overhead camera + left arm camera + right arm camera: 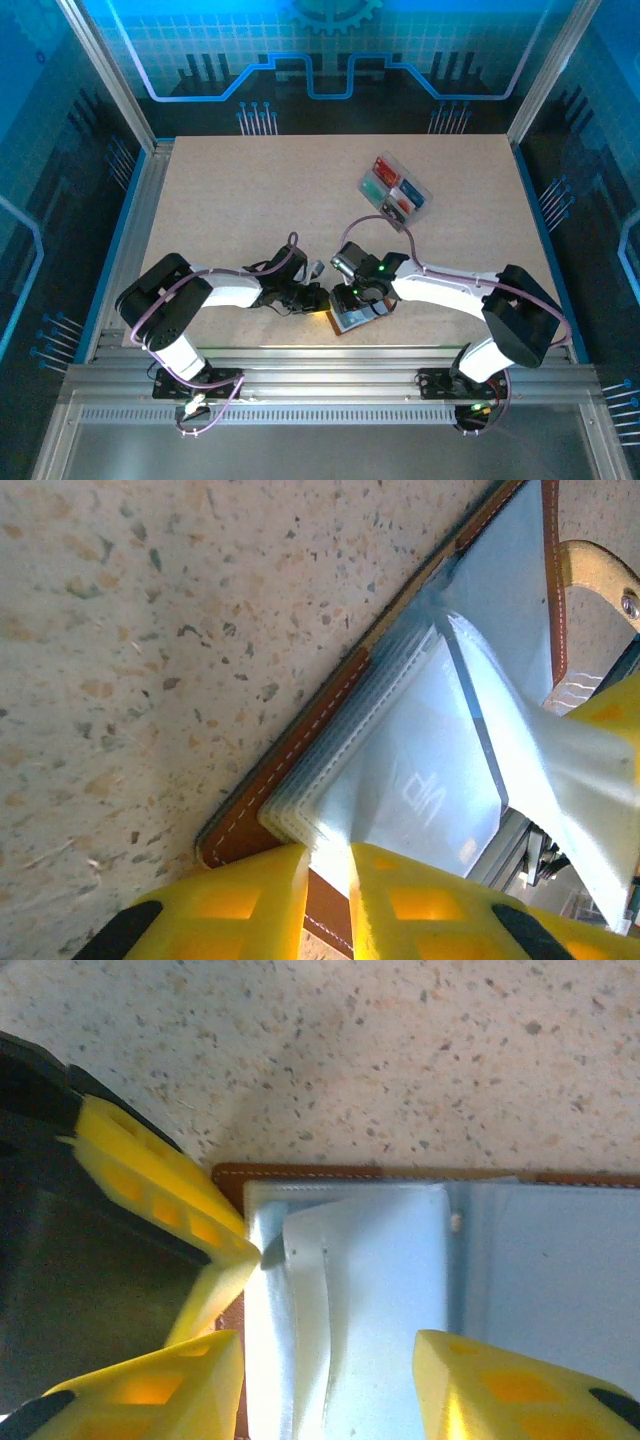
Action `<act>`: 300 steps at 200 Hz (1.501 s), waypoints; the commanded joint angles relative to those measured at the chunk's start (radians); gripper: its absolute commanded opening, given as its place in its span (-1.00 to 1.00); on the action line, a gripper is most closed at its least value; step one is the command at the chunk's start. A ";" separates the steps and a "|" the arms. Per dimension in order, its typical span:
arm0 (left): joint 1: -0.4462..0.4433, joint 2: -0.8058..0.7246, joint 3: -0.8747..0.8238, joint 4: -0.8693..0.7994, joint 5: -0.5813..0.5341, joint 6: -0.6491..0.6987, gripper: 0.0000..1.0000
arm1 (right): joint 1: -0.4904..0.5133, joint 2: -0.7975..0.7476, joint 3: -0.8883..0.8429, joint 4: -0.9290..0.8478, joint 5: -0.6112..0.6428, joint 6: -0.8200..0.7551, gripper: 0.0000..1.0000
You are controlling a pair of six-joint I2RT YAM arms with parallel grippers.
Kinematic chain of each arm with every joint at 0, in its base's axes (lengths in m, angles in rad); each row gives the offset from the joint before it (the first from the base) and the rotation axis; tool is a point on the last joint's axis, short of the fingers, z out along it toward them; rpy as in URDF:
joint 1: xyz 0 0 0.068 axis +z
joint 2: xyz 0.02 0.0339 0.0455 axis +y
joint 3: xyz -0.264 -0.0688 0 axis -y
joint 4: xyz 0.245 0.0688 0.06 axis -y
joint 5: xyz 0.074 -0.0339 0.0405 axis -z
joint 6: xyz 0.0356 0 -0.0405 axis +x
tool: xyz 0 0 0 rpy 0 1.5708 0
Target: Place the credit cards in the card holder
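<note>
At the near table edge, the brown stitched-leather folding card holder (285, 765) lies open, its pale grey-blue lining and layered clear sleeves facing up. The left gripper (328, 880), of yellow ribbed plastic, is clamped on its sleeve edge. The right gripper (330, 1385) hangs over it, jaws apart. Farther back on the speckled table (250, 200), thin red, teal and blue credit cards (385, 168) lie in a clear plastic tray (424, 201).

A speckled beige table (250, 200) sits inside a lit enclosure. Behind the table stands a glowing blue back panel (200, 40) printed with a grid, a gear shape and circuit-like lines. Left and right of the table, slanted aluminium posts (110, 70) frame darker blue side panels (40, 150). Grooved aluminium rails (330, 385) run along the table's near edge. The table top is brightly lit.
</note>
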 commanded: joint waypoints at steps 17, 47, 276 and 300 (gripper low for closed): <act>0.023 -0.034 -0.037 -0.084 -0.021 -0.011 -0.54 | 0.019 -0.009 -0.017 0.038 -0.062 0.003 -0.01; 0.030 -0.048 -0.034 -0.092 -0.010 -0.010 -0.52 | 0.021 0.009 -0.048 0.062 -0.062 0.013 -0.35; 0.062 -0.102 -0.015 -0.167 -0.014 0.021 -0.51 | 0.039 -0.098 -0.013 -0.098 0.199 -0.010 -0.09; 0.062 -0.088 -0.016 -0.161 -0.013 0.021 -0.51 | 0.019 -0.124 -0.002 -0.209 0.370 0.017 0.12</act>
